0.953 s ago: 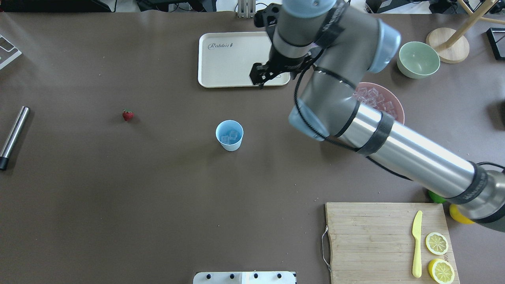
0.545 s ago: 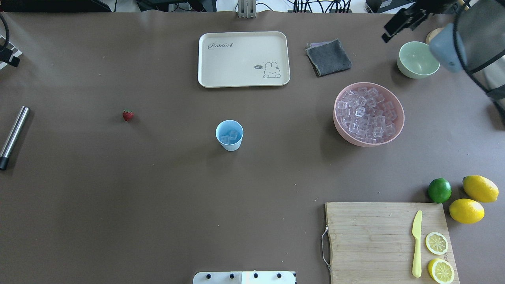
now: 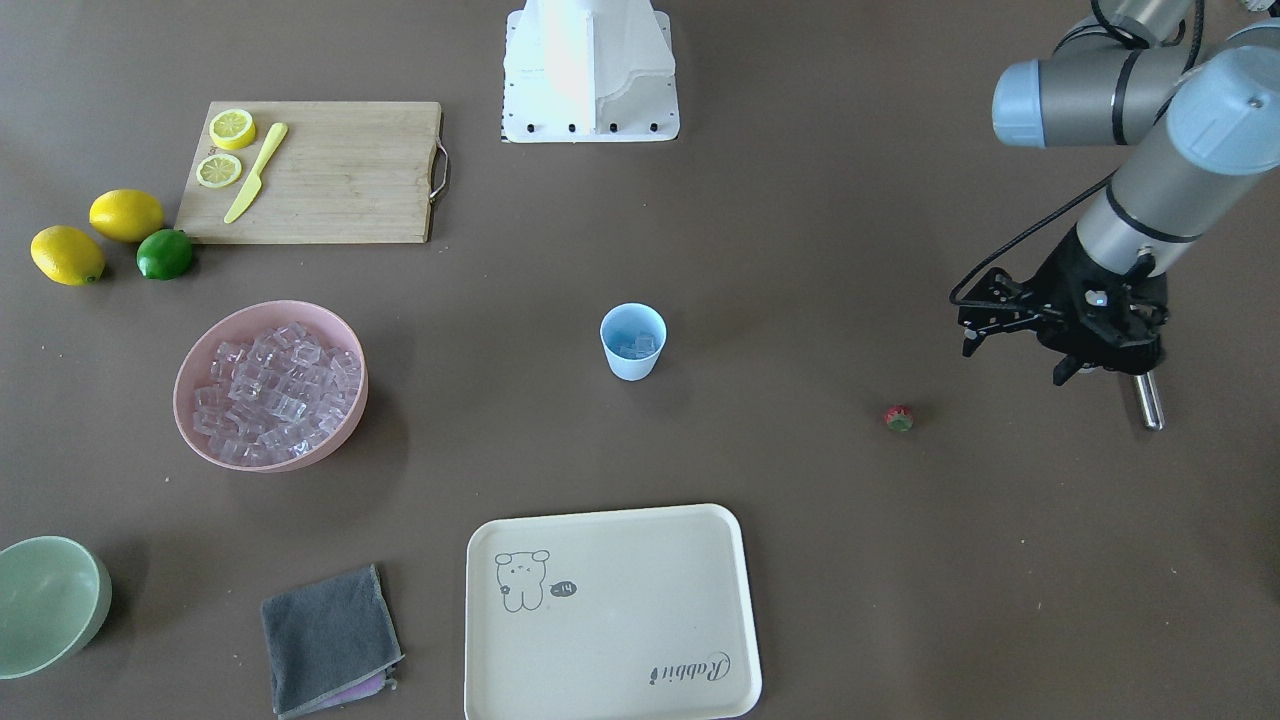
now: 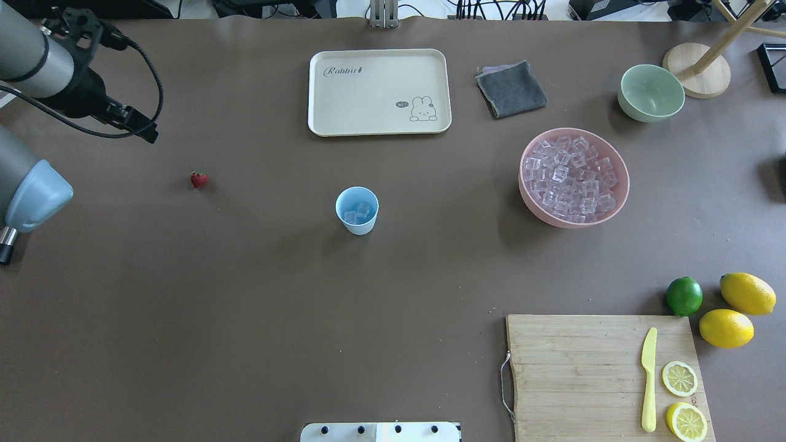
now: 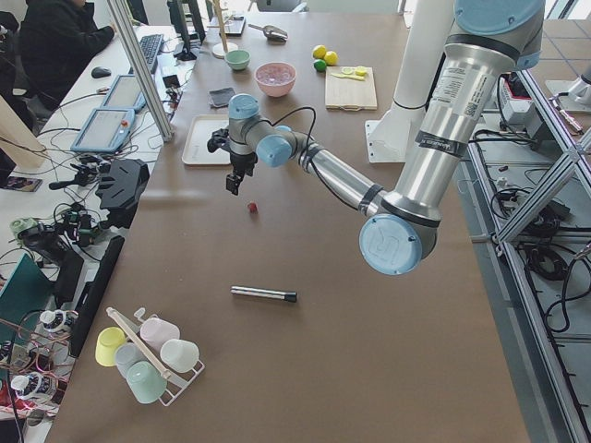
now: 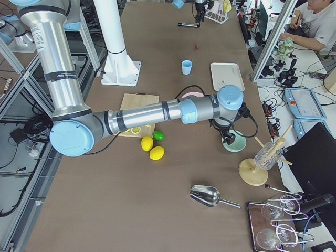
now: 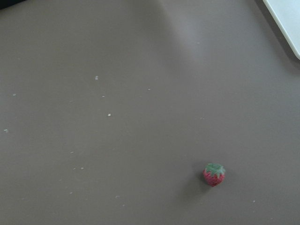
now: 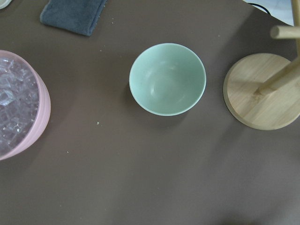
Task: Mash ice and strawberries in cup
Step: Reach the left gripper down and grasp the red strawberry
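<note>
At mid-bench (image 4: 184,319), upright and alone: light-blue cup (image 4: 357,210), with a few clear ice cubes (image 4: 359,213) at its bottom. Well apart from the cup, toward the robot's left, lying bare on the brown surface and touching nothing: one small strawberry (image 4: 198,179), red with a green cap. Up off the surface, farther out and farther left than the strawberry: left gripper (image 4: 146,131), jaws apart, nothing between them, near the strawberry but not above it. Seen by that wrist's camera: strawberry low and right of centre, tray corner at the upper right edge. Flat on the bench at the left end, partly covered by the arm in the front view: metal rod (image 3: 1150,402). Over on the robot's right, well apart from the cup: pink bowl (image 4: 523,184) heaped with more ice cubes. Past it, beside a round wooden stand base (image 8: 262,91): pale green bowl (image 4: 651,92). Hanging above that green bowl, shown only by the side camera: right gripper (image 6: 228,137); cannot tell whether spread or closed. Along the far edge: cream tray (image 4: 379,92), with a folded grey cloth (image 4: 511,89) near it. Nearest the robot on the right: wooden cutting board (image 4: 571,368) carrying a yellow knife (image 4: 648,380) and two lemon halves (image 4: 680,379). Just off its far right corner: lime (image 4: 684,295) and two whole lemons (image 4: 747,293).
</note>
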You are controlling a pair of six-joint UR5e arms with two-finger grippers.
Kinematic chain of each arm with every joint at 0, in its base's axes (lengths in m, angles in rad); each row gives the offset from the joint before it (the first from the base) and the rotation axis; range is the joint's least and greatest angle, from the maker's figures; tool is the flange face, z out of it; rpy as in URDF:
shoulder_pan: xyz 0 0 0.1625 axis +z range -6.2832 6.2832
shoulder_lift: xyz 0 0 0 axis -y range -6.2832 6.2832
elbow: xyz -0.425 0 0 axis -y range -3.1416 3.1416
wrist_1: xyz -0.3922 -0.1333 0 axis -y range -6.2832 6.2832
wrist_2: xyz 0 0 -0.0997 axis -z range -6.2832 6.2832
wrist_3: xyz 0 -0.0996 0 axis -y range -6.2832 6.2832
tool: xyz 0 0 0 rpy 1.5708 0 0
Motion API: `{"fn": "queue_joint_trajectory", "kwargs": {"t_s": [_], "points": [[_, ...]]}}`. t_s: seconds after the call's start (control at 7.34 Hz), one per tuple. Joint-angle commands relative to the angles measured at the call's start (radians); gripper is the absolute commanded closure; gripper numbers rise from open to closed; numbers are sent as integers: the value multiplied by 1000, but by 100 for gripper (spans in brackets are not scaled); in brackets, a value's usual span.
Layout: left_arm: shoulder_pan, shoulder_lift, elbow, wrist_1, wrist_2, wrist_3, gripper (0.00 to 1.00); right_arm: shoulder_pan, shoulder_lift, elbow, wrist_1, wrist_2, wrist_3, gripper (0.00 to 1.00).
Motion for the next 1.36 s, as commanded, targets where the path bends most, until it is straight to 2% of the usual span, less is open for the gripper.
{"fn": "queue_joint_trajectory", "kwargs": {"t_s": [0.0,0.14,0.27,0.41,0.68,0.82,1.09,1.23], "points": [[111,-52,104,-66,41,-112,3,66,-152,6,69,3,-121,1],[125,-70,209,-195,64,-131,3,76,-187,7,123,3,-121,1],[148,-71,298,-329,65,-202,3,76,-188,9,128,-9,-120,1],[167,-73,336,-377,65,-226,3,76,-189,15,130,-53,-123,1],[155,-59,332,-379,65,-233,12,75,-178,29,128,-86,-115,1],[153,-61,333,-376,67,-233,26,75,-178,33,130,-86,-114,1],[153,-65,335,-373,67,-241,63,75,-189,33,130,-88,-120,1],[151,-70,336,-364,67,-246,86,75,-189,33,128,-89,-120,1]]}}
